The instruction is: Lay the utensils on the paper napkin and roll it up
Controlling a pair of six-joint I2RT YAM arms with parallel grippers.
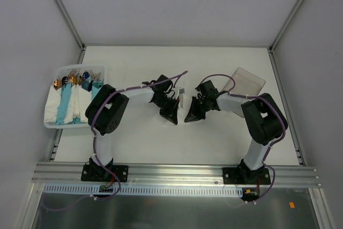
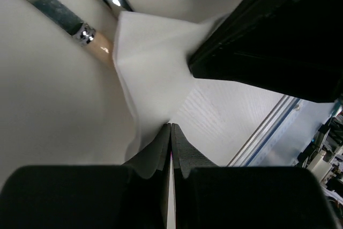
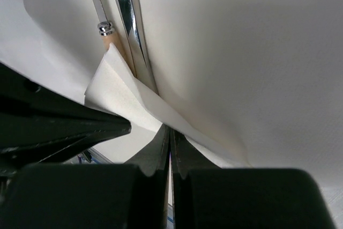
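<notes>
At the paper napkin (image 2: 153, 63) | left gripper (image 2: 170, 128) clamped on its edge, arm bent inward, elbow out | right gripper (image 3: 169, 130) pinching it alongside, arm mirrored | utensils (image 3: 126, 20) half tucked under its fold

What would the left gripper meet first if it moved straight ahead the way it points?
The paper napkin, whose edge the left gripper pinches with shut jaws. Beyond the fold probably come the utensils; the right gripper sits just beside that line, depth unclear.
</notes>
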